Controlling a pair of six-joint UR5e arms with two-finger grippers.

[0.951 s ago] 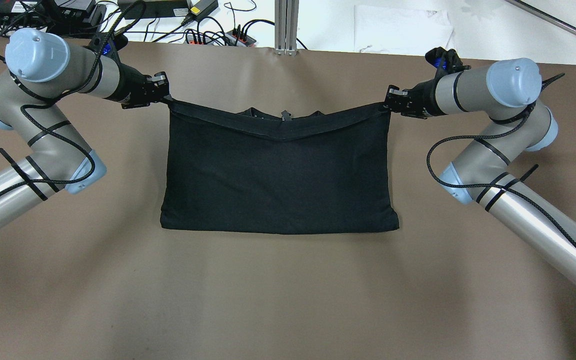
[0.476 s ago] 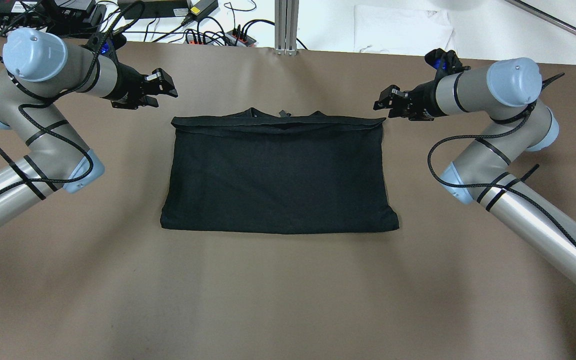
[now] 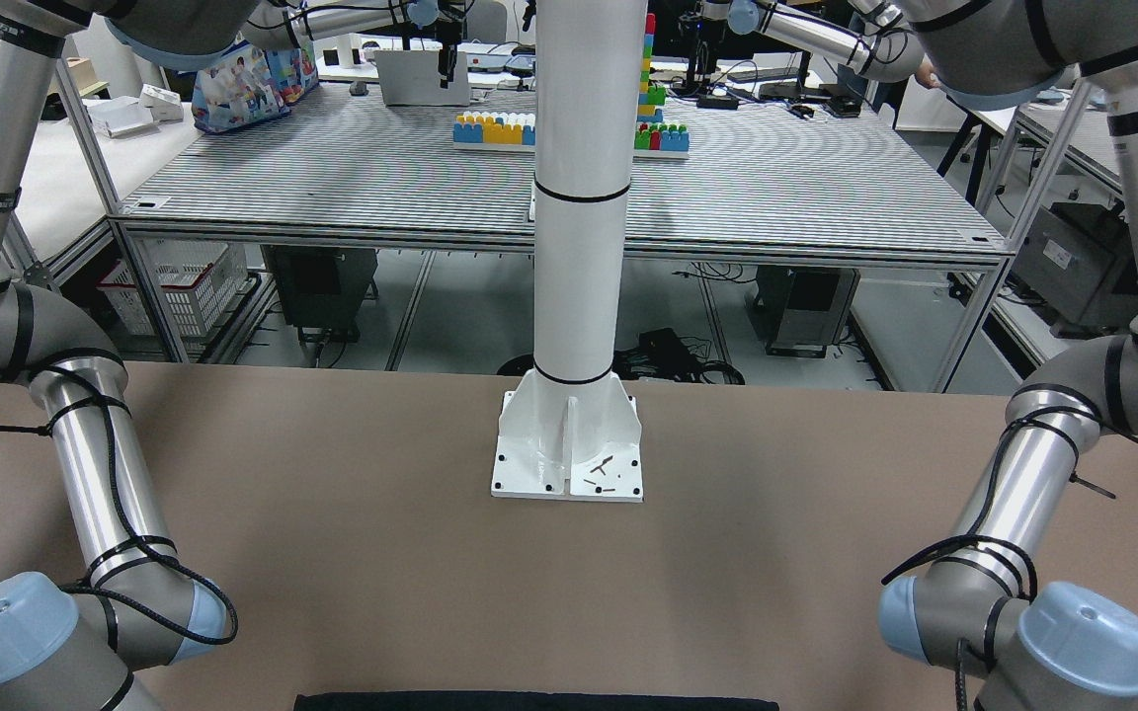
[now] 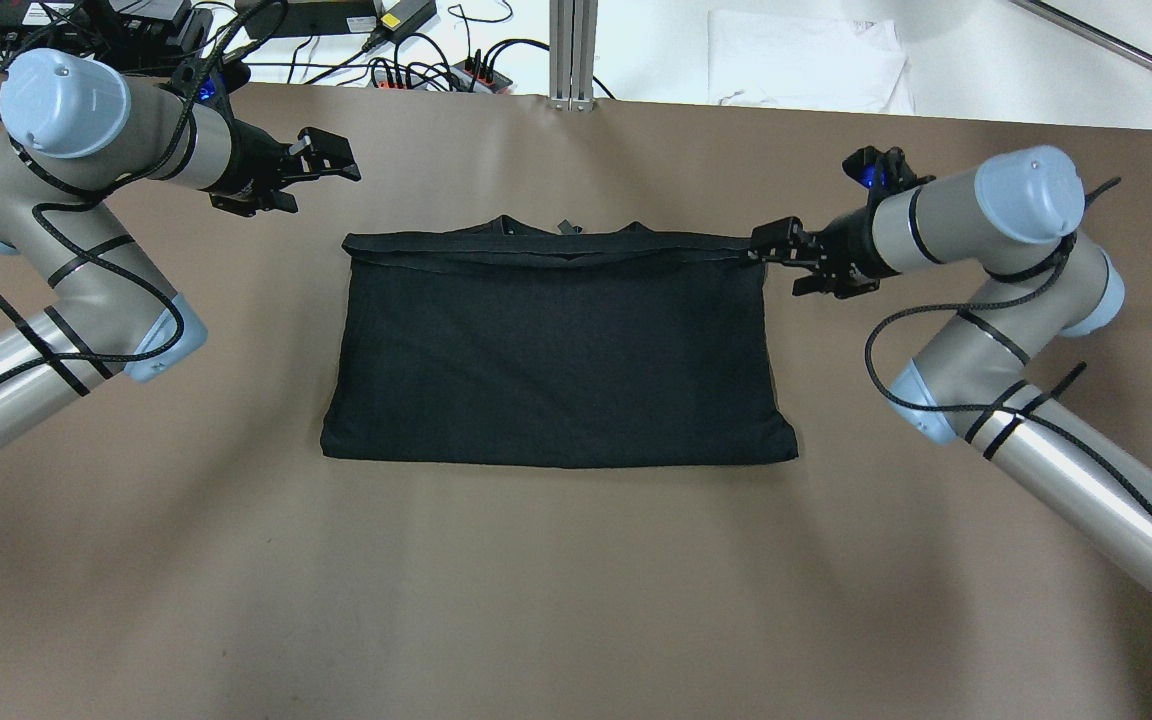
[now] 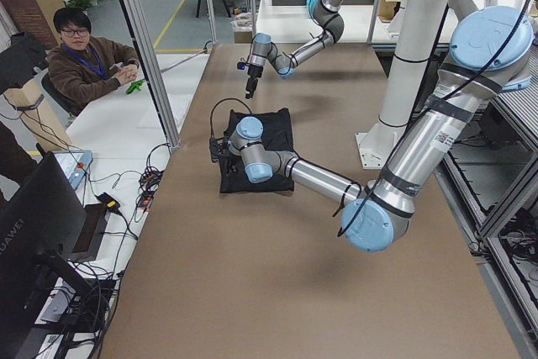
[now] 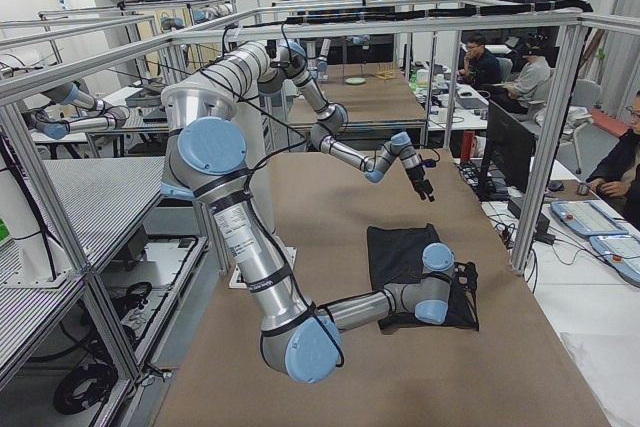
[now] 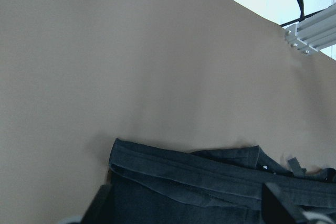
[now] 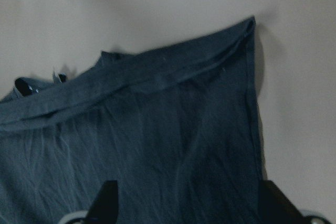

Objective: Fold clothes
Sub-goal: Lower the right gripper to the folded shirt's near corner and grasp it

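A black garment lies folded in a flat rectangle in the middle of the brown table. Its doubled hem runs along the far edge, with the collar showing behind it. My left gripper is open and empty, off the cloth, beyond and to the left of the far left corner. My right gripper is open and empty, above the far right corner. In the left wrist view the garment lies between the wide-apart fingertips. The right wrist view shows the same: garment, fingertips.
Cables and power strips, an aluminium post and a white sheet lie past the table's far edge. The white pedestal stands on the robot's side. A seated person is beyond the far edge.
One second ago both grippers held the far hem corners up. They let go and the hem dropped flat. Since then the right gripper has moved level toward the near side.
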